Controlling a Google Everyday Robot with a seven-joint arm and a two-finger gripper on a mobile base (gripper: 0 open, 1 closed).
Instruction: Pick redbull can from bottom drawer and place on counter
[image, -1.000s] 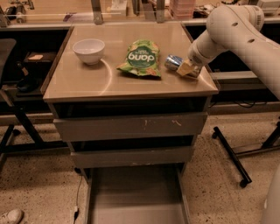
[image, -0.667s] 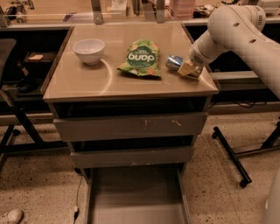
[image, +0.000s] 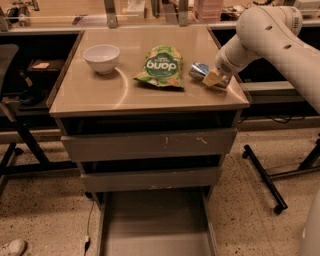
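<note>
While the bottom drawer (image: 155, 227) stands pulled out below, the redbull can (image: 199, 70) lies on its side on the surface (image: 150, 97).
The gripper (image: 216, 79) sits low at the can's right end, against it; whether it clasps the can or has let go, I cannot tell. A green snack bag (image: 161, 66) lies just left of the can, a white bowl (image: 101, 58) farther left. Gripper and can sit exactly where they did a second ago.

A white round bowl (image: 101, 57) sits by the counter (image: 125, 97) left edge, toward its back corner; a green crinkly snack bag (image: 161, 67) lies mid-top.
</note>
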